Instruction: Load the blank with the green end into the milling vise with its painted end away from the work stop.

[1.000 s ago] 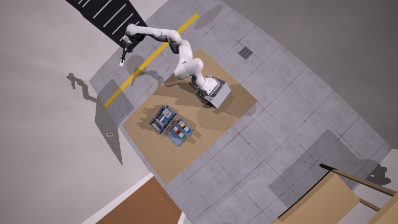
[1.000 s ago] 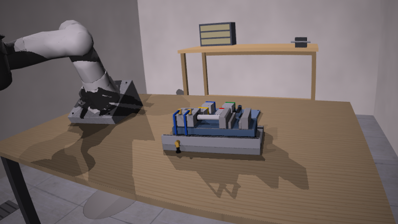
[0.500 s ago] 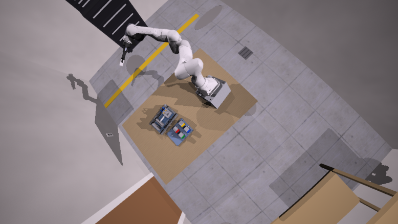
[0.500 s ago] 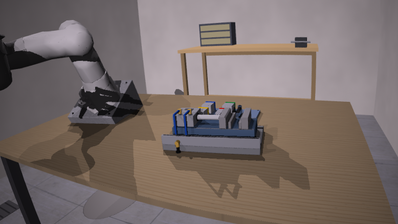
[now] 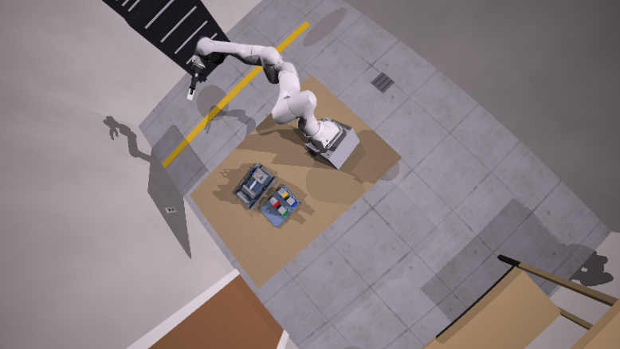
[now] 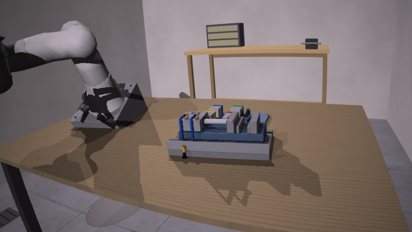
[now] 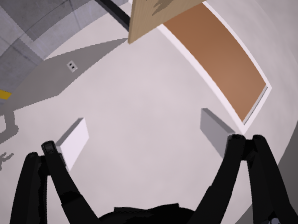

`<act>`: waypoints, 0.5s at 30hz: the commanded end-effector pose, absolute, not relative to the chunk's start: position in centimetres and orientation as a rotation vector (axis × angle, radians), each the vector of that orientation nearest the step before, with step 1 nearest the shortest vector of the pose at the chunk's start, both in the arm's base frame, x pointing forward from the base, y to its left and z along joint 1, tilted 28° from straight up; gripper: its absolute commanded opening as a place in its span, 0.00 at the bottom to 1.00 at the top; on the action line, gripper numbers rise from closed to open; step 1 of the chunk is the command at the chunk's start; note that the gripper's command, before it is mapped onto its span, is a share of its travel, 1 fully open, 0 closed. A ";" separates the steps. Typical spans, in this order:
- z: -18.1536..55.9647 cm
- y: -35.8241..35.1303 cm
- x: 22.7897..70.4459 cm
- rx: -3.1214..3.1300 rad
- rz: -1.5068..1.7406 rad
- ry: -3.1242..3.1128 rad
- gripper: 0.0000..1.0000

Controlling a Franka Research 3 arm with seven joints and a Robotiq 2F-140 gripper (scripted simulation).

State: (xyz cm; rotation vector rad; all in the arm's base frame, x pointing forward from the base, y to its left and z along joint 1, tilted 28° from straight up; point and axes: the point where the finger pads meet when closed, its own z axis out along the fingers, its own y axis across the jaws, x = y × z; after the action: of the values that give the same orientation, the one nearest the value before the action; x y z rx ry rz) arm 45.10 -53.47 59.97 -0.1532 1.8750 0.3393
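arm [image 5: 288,92]: white rounded links, dark joints | gripper [image 7: 143,143]: black, pale pads

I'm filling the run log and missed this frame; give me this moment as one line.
gripper: open, empty, off the table over the floor | green-end blank: on infeed plate | vise: no blank loaded

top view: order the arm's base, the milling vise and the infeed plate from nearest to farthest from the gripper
1. The milling vise: mid-table, on the gripper's side of the plate, nearest the open gripper, which hangs out past the table.
2. The arm's base: on the table's far corner.
3. The infeed plate: just beyond the vise, about as far as the arm's base.
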 end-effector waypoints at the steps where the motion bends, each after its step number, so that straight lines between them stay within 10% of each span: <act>1: 59.6 -52.8 45.1 -0.106 0.324 1.894 1.00; 15: 58.3 -50.2 45.1 0.086 0.261 1.963 1.00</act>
State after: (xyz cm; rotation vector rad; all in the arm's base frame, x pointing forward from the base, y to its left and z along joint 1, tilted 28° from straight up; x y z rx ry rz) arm 44.93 -49.53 57.66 -0.0062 1.9868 0.2392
